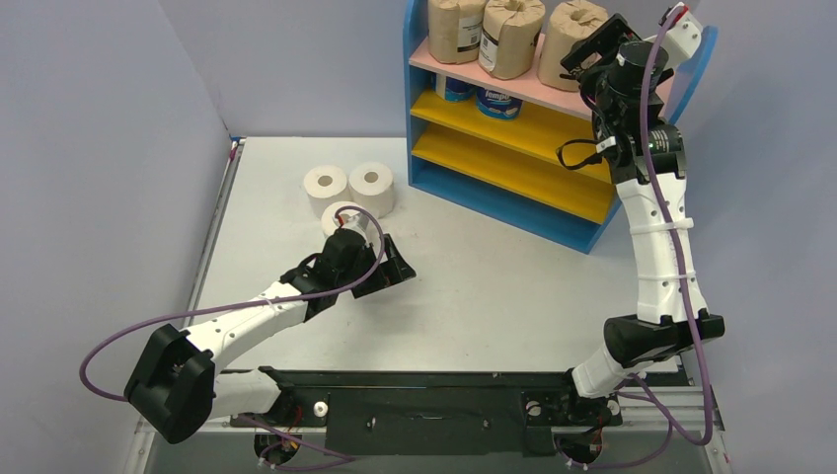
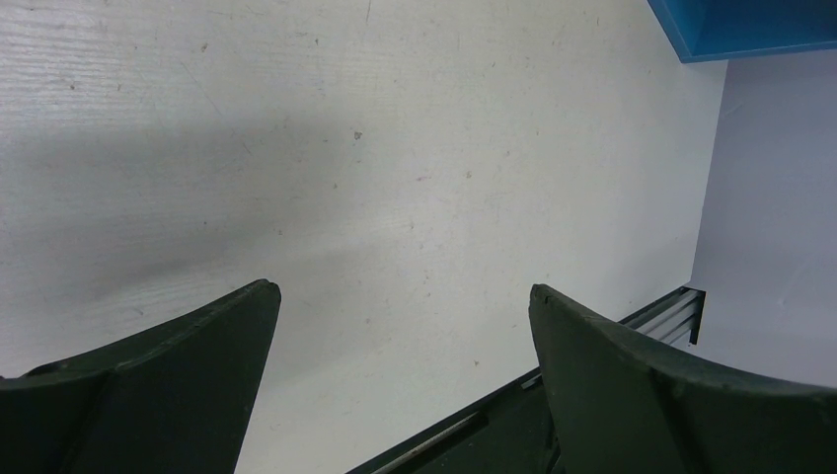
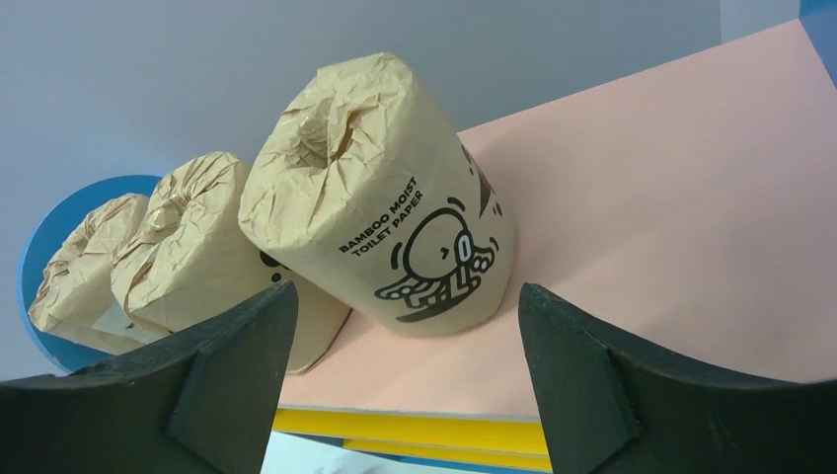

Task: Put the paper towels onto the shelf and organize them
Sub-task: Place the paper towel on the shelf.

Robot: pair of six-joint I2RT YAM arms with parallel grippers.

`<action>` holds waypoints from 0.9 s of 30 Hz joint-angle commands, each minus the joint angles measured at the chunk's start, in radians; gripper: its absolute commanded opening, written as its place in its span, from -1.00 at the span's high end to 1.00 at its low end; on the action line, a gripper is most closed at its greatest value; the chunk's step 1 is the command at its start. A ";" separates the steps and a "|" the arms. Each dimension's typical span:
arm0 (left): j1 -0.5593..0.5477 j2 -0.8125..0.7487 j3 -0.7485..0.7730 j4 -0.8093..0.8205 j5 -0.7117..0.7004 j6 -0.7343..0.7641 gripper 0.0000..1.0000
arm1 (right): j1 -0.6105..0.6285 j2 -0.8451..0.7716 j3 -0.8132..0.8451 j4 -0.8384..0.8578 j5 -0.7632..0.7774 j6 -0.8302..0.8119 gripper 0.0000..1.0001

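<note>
right arm: the right gripper (image 3: 405,291) is up at the shelf (image 1: 418,99), level with the pink top board (image 3: 671,197). its jaws are spread, with nothing pinched. the nearest brown roll (image 3: 380,197) stands on the board just ahead of them, and no contact with either jaw is visible. two more brown rolls (image 3: 188,247) (image 3: 84,276) stand in line beyond it, a narrow gap away.

left arm: the left gripper (image 2: 403,288) hangs over the bench (image 1: 494,286) with its jaws spread wide and only bare surface between them. three white rolls (image 1: 325,185) (image 1: 372,186) (image 1: 345,215) wait on the bench just beside it. two blue-and-white rolls (image 1: 498,102) (image 1: 452,89) sit on the upper yellow board.

step in hand, as judged: clearing the right arm from the top board. recommended: keep the jaws wide and withdraw straight back along the approach line, since a sideways brush could tip the end roll into its neighbours or off the open edge. the left arm should centre over one white roll before closing.

not verifiable: the third white roll is partly covered by the left wrist. the right arm hides the right end of the yellow boards. the second blue-and-white roll is cut off by the board above it. whether the end brown roll stands true or leans cannot be told, as the wrist view is itself tilted.
</note>
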 commanded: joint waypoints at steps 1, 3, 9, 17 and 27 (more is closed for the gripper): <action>-0.006 -0.012 0.002 0.048 0.009 0.001 -0.95 | -0.005 -0.029 -0.008 0.050 -0.020 0.002 -0.56; -0.006 -0.014 0.005 0.045 0.006 0.002 -0.96 | -0.005 -0.033 -0.008 0.049 -0.019 0.000 -0.57; -0.009 -0.016 0.010 0.040 0.004 0.007 -0.96 | -0.005 -0.050 -0.019 0.055 -0.019 -0.007 -0.58; -0.008 -0.038 0.009 0.031 -0.006 0.014 -0.96 | -0.007 -0.193 -0.311 0.361 -0.053 -0.096 -0.52; -0.008 -0.055 -0.005 0.028 -0.005 0.017 -0.95 | -0.141 -0.286 -0.600 0.664 -0.244 0.056 -0.38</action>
